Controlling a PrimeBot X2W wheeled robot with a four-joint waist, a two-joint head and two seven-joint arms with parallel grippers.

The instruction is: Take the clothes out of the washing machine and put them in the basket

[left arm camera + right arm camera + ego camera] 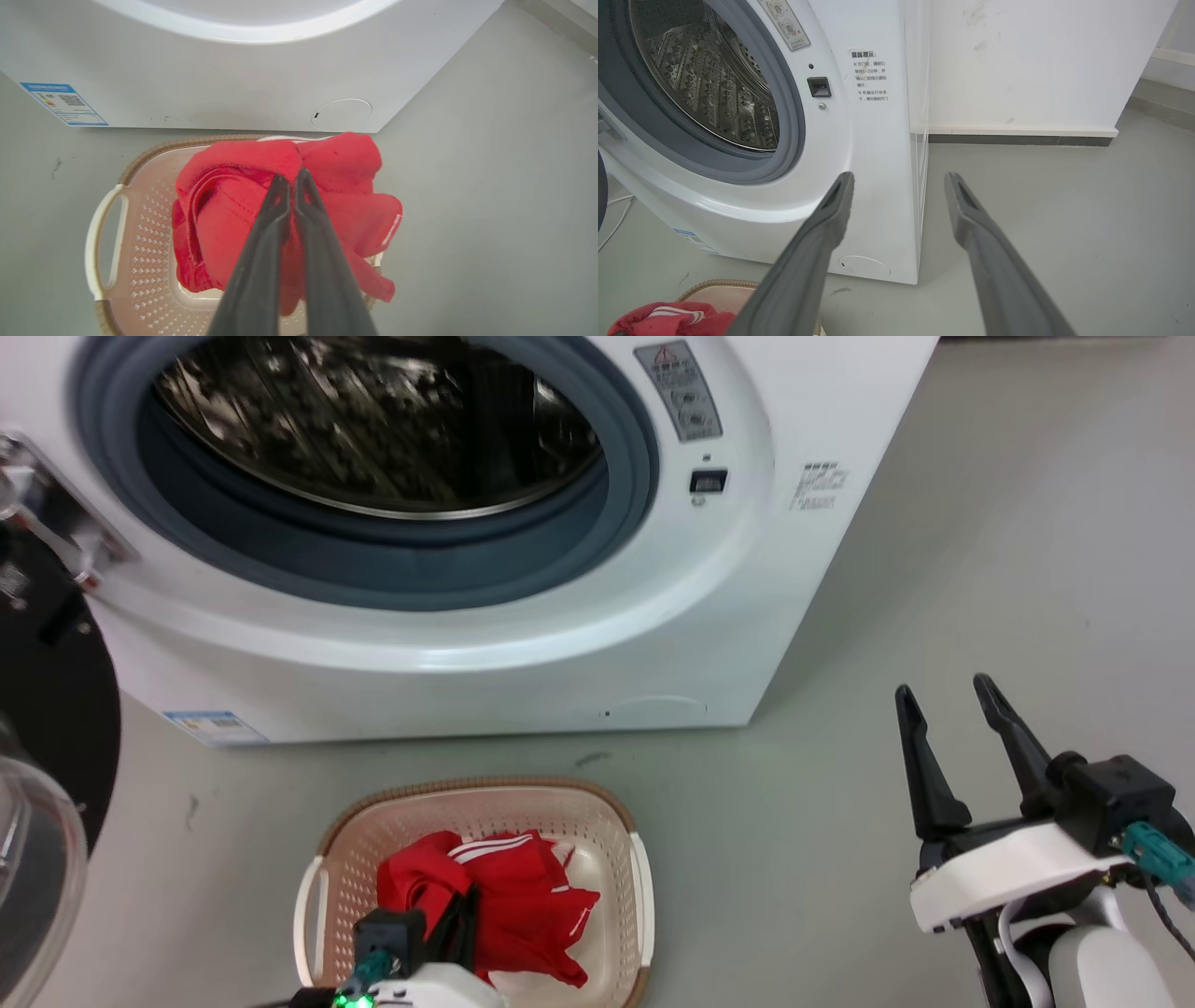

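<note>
The red clothes [509, 896] with thin white stripes hang bunched from my left gripper over the cream basket [616, 859] on the floor in front of the washing machine [709, 616]. My left gripper [465, 903] is low over the basket. In the left wrist view its fingers [261, 242] are shut on a fold of the clothes [345, 163] above the basket [105, 233]. The steel drum [373, 420] shows no fabric in what I can see of it. My right gripper [948, 695] hangs open to the right over bare floor, holding nothing. The right wrist view shows that gripper [899, 179] beside the machine's front corner [887, 186].
The machine's round black-framed glass door [47, 728] stands swung open at the left. A white wall with a dark baseboard [1017, 139] runs behind the machine's right side. Grey floor [1027, 569] spreads to the right of the machine and basket.
</note>
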